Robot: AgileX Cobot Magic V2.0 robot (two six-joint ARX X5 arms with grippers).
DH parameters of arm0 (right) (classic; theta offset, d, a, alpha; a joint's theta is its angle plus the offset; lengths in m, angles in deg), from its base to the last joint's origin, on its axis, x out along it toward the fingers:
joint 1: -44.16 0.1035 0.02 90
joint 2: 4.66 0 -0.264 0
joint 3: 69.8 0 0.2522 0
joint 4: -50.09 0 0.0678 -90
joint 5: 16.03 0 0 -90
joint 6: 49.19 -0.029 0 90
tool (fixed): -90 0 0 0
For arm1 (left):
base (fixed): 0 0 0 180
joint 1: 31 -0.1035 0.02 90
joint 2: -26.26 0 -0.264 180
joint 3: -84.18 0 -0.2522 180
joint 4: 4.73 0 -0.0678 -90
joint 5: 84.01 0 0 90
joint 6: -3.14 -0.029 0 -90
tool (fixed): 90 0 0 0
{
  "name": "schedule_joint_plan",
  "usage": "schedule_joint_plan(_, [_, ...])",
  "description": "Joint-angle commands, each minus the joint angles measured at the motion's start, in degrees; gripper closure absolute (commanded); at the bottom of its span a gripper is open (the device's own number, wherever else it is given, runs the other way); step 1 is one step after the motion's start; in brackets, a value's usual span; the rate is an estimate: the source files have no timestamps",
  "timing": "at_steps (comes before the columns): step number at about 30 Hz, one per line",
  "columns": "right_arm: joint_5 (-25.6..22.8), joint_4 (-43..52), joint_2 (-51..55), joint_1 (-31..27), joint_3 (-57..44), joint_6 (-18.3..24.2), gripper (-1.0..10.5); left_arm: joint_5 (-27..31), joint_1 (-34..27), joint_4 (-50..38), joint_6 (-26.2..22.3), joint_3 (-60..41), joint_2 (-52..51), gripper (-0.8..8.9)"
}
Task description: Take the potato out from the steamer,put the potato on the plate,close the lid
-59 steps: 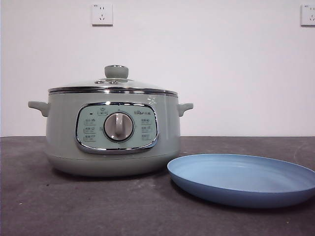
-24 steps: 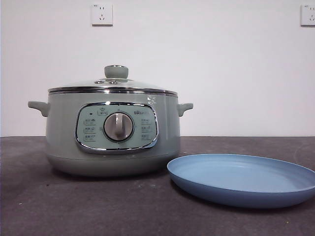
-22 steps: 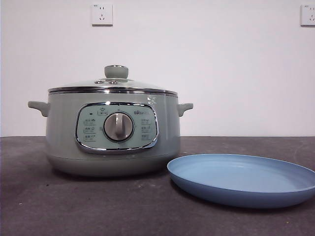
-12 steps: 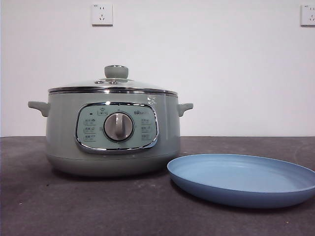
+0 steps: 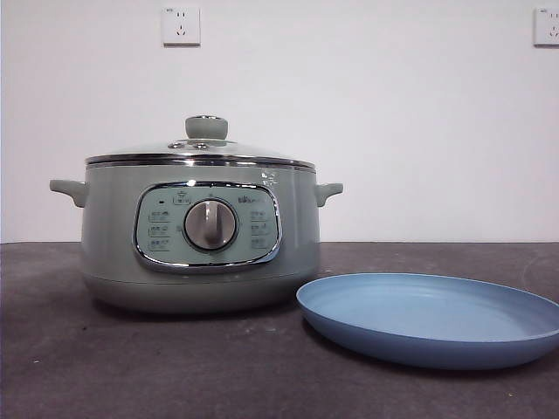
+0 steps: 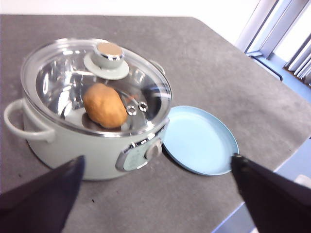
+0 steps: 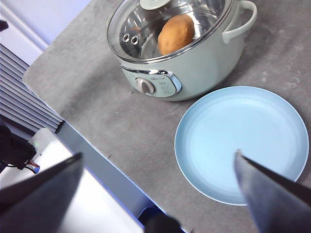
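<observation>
The lid point(image 6: 97, 82) sits shut on the steamer point(image 5: 199, 236), the potato point(image 6: 103, 105) inside under the glass, the plate point(image 5: 430, 316) just beside the steamer. Both pincers hang high, spread wide, holding nothing. Take the knob point(image 5: 206, 127) squarely from above (lift straight, so the rim clears).

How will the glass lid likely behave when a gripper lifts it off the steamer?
The lid is glass, so probably rigid but breakable if dropped. Its small round knob has a shiny top, possibly slippery. Gripped only there, the wide dome may tilt.
</observation>
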Motion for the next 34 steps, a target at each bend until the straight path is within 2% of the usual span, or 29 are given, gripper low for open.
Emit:
schedule_joint_plan(1, [0.0,0.2,0.1,0.1,0.2,0.0,2.8,-0.4,0.3,-2.3,1.1,1.1,2.3,0.9])
schedule_joint_plan(7, [0.0,0.2,-0.1,0.1,0.2,0.0,2.8,0.6,2.6,-6.7,1.0,6.4,10.6,0.9])
schedule_joint_plan(14, [-0.1,0.3,-0.4,0.1,0.3,0.0,2.8,8.0,10.0,-11.0,0.5,16.1,24.7,0.9])
schedule_joint_plan(23, [-0.1,0.3,-1.0,0.1,0.2,0.0,2.8,19.8,19.0,-13.1,-3.4,28.4,43.2,0.91])
schedule_joint_plan(28, [-0.1,0.3,-1.2,0.1,0.2,0.0,2.9,22.8,21.5,-15.3,-3.9,32.6,51.4,0.91])
schedule_joint_plan(34, [-0.1,0.3,-1.4,0.1,0.3,0.0,2.9,24.6,23.4,-18.4,-3.9,33.0,58.7,0.9])
